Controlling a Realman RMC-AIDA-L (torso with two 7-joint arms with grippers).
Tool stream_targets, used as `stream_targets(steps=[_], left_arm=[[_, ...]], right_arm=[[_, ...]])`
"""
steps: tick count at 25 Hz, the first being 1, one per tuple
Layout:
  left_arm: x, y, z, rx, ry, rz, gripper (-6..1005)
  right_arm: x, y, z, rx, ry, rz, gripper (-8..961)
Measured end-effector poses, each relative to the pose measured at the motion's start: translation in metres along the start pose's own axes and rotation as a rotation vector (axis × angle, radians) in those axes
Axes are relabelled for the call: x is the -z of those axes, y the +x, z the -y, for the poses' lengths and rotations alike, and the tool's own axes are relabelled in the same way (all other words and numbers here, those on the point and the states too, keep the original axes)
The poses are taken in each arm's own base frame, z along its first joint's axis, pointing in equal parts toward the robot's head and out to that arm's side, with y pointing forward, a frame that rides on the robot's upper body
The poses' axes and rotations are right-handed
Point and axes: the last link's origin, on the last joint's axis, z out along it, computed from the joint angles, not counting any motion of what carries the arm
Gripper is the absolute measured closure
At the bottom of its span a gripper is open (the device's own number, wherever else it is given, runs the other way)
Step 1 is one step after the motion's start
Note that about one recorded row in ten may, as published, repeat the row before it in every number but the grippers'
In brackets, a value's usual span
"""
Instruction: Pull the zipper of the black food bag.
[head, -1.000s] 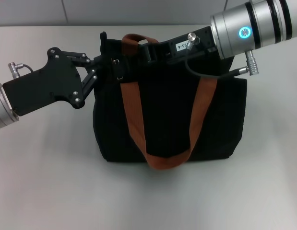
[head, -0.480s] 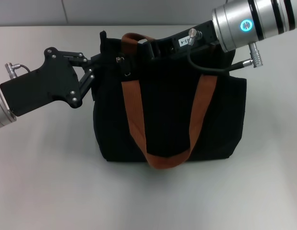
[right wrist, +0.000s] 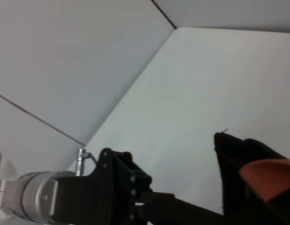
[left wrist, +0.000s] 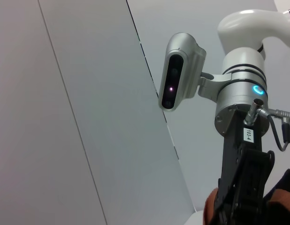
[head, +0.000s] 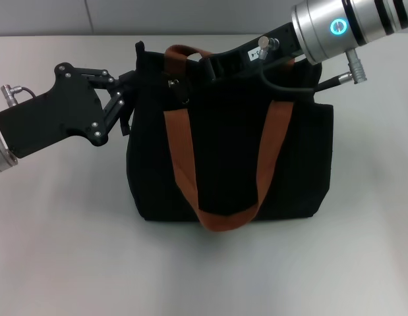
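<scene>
I see one black food bag (contents hidden) on the tabletop; left hand pinches its corner, right hand grip unclear.

Upright black food bag with orange-brown handles; small silver zipper near its top-left corner.

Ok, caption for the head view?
Both grippers, left and right, at the top edge of the black bag.
</scene>
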Motion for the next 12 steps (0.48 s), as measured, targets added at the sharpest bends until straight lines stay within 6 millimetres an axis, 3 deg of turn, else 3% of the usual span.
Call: stream_targets(steps=[8, 12], left_arm=[[0.001, -0.001, 0.001, 0.0, 0.007, 0.006, 902], [0.001, -0.001, 0.002, 0.0, 0.013, 0.007, 901]], right_arm=[[0.008, 0.003, 0.004, -0.02, 0.07, -0.026, 955], [0.023, 0.008, 0.007, -0.038, 0.12, -0.016, 955]])
